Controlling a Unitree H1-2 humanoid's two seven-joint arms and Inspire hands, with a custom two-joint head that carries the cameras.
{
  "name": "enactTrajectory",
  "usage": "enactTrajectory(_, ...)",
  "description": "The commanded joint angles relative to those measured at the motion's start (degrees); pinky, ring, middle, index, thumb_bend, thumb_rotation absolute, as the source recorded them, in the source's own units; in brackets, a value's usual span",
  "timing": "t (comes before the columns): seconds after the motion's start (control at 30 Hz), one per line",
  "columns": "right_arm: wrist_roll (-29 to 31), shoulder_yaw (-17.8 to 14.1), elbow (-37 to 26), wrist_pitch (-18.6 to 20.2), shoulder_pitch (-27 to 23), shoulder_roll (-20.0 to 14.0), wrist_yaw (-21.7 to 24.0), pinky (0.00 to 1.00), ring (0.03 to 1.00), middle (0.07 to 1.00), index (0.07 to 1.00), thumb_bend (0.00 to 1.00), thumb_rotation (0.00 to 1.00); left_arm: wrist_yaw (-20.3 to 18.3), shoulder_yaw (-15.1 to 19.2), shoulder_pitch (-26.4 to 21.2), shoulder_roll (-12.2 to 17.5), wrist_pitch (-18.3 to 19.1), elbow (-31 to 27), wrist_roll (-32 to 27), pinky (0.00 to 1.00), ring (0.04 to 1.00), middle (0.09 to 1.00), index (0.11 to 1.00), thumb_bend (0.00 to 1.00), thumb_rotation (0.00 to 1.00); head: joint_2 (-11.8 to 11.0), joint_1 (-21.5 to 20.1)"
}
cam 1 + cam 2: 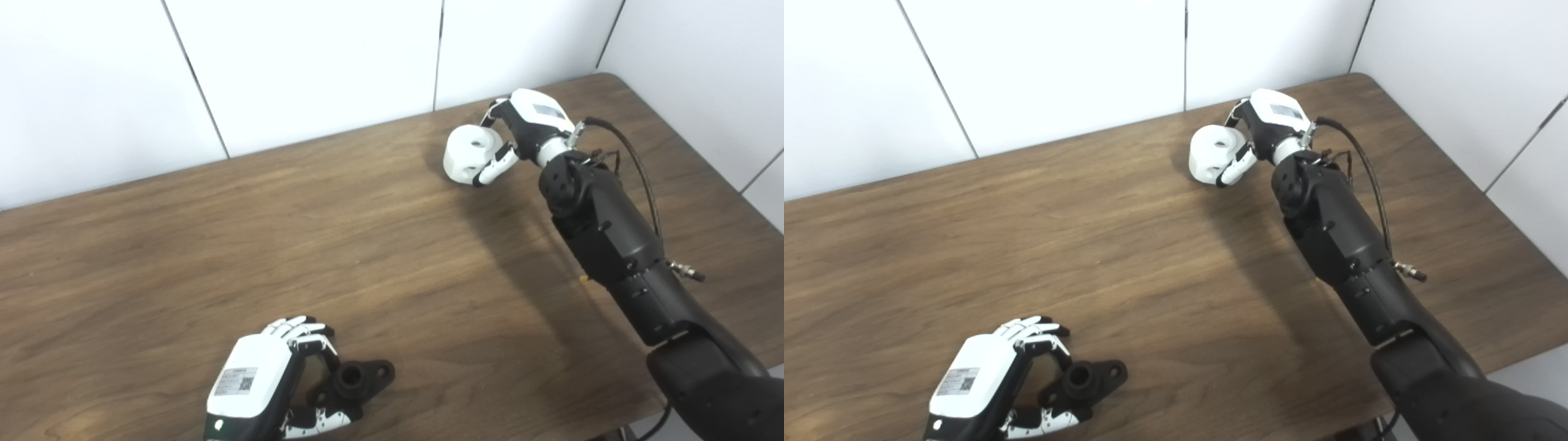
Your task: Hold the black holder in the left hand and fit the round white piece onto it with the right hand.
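Across the bench [392, 245], your right hand [520, 131] grips the round white piece [468, 153] for fitting, far from your left hand [263, 380] clasping the black holder [358, 380].

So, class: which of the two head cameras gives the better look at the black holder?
The left eye view: the black holder sits further from the picture's bottom edge, its tube and hole clear beside the left hand. The right eye view shows the same holder nearer the bottom edge.

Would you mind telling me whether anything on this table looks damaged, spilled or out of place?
Nothing stands out. The right hand grips the round white piece at the far side of the table, and the left hand is closed around the black holder near the front edge. Both parts look intact.
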Motion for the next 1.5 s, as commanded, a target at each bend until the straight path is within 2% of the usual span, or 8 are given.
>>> enactTrajectory(0.0, 0.1, -0.3, -1.3, -0.5, -2.5, -1.7, -1.5, 0.88, 0.963, 0.893, 0.49, 0.52, 0.16, -2.2, 0.6, 1.8, 1.5, 1.8, 0.3, 0.9, 0.85, 0.846, 0.759, 0.485, 0.52, 0.05, 0.1, -0.1)
enactTrajectory(0.43, 0.5, 0.4, -1.7, -1.7, -2.5, -2.7, -1.9, 0.86, 0.949, 0.876, 0.488, 0.52, 0.14, -2.3, 0.5, 1.7, 1.2, 1.9, 0.4, 1.2, 0.85, 0.842, 0.758, 0.485, 0.52, 0.05, 0.8, 0.9)
enactTrajectory(0.73, 0.7, 1.6, -9.8, -1.2, -0.8, -4.5, 2.4, 0.85, 0.924, 0.846, 0.488, 0.52, 0.14, -2.9, 0.1, 1.4, 0.6, 2.1, 0.3, 1.8, 0.85, 0.843, 0.759, 0.485, 0.52, 0.05, 1.8, 3.4)
enactTrajectory(0.93, -0.8, 1.9, -18.4, -0.1, 1.2, -4.7, 7.7, 0.85, 0.917, 0.84, 0.488, 0.52, 0.14, -2.9, -0.2, 1.2, 0.2, 2.2, 0.4, 1.8, 0.85, 0.844, 0.762, 0.485, 0.52, 0.05, 2.8, 5.6)
enactTrajectory(1.17, -4.4, 0.4, -29.2, 0.2, 3.3, -2.8, 17.7, 0.91, 0.924, 0.847, 0.488, 0.52, 0.15, -3.2, -0.7, 0.8, -0.4, 2.7, 0.7, 2.4, 0.86, 0.845, 0.766, 0.486, 0.52, 0.05, 4.1, 8.5)
enactTrajectory(1.33, -7.6, 0.0, -35.1, 0.2, 4.6, -1.1, 23.4, 0.89, 0.919, 0.842, 0.488, 0.52, 0.15, -3.5, -1.2, 0.3, -0.7, 3.4, 0.8, 3.2, 0.86, 0.848, 0.768, 0.486, 0.52, 0.05, 5.4, 10.4)
enactTrajectory(1.47, -7.8, -0.4, -38.7, 0.0, 6.4, -0.1, 25.9, 0.88, 0.914, 0.84, 0.487, 0.52, 0.15, -4.0, -1.5, -0.1, -1.3, 4.2, 0.7, 3.7, 0.87, 0.85, 0.771, 0.486, 0.52, 0.05, 7.0, 12.7)
